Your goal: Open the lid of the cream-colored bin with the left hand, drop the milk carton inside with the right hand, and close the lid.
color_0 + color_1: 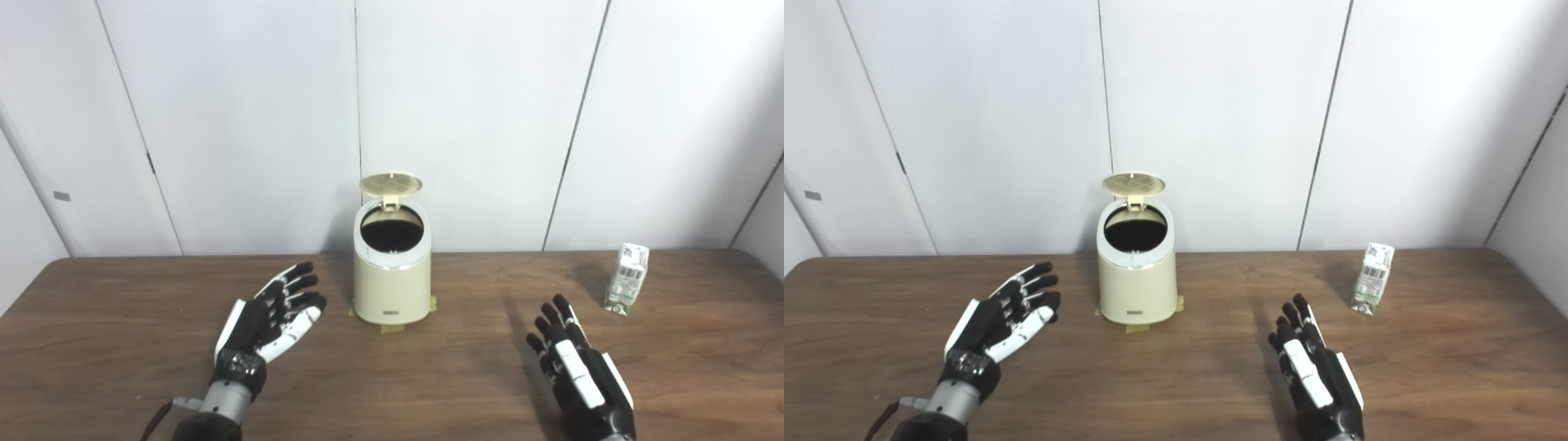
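You had a big brown table (122, 367) in front of a white wall (245, 122). The cream-colored bin (392, 282) stood upright near the back of the table, in the middle, on bits of tan tape (393, 328). Its round lid (391, 182) was flipped up at the back, so you could look down into the dark hole. Your left robot hand (275, 318) was just to the left of the bin, not touching it, with its fingers spread apart and nothing in it. Your right robot hand (576, 367) was low over the table on the right side, fingers also spread and pointing away from you, holding nothing. The milk carton (627, 278) stood upright on the table, far to the right of the bin and just past your right robot hand, with a gap between them.
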Robot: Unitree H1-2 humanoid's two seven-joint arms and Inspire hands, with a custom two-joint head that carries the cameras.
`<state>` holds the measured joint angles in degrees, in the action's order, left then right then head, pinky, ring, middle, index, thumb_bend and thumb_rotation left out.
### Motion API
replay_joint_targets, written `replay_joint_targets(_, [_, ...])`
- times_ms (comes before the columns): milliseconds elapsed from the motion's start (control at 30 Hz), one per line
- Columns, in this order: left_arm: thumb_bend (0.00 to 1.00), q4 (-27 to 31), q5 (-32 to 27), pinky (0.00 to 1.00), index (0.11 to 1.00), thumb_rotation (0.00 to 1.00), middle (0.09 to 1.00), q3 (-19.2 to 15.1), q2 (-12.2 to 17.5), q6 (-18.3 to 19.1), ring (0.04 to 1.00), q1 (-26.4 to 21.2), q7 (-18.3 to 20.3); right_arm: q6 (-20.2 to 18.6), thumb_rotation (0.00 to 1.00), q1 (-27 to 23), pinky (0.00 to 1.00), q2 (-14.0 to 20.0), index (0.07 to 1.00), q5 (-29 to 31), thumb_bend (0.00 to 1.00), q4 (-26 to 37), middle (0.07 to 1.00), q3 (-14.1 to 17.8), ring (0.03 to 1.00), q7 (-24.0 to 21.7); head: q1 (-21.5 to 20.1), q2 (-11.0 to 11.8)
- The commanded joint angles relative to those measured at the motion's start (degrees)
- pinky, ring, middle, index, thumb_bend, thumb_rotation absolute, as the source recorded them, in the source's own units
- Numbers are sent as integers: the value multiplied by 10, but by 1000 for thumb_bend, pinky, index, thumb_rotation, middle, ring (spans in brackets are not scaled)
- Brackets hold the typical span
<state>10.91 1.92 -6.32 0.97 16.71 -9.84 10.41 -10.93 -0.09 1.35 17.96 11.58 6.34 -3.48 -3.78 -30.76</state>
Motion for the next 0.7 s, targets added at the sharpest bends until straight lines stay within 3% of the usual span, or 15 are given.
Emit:
replay_joint_targets(0, [536,-2,-36,709,846,215,837,-11,-9,-29,802,-5,-14,15,504,-24,959,11,1000,-9,747,22,1000,0,1000,-3,-3,-2])
replay_joint_targets(167, [569,-6,-79,774,862,192,855,-24,-8,-30,828,1,-23,23,445,-31,893,25,1000,-60,827,25,1000,0,994,17,-30,-5])
replay_joint_targets(300, [568,-6,-109,789,868,157,867,-37,0,-19,834,-1,-26,17,380,-40,850,48,1000,-107,837,29,1000,12,992,38,-91,-14])
replay_joint_targets(500, [594,-8,-147,853,898,169,921,-49,18,4,881,-9,-32,3,334,-43,900,83,981,-186,872,66,961,20,933,63,-150,-19])
replay_joint_targets(600, [594,-7,-152,902,915,173,929,-47,31,5,897,-11,-30,-10,335,-43,830,101,954,-197,891,83,958,33,921,66,-165,-21])
replay_joint_targets(667, [584,-7,-155,903,917,132,921,-47,34,10,894,-11,-35,-19,283,-43,763,107,938,-198,882,92,927,40,892,67,-171,-22])
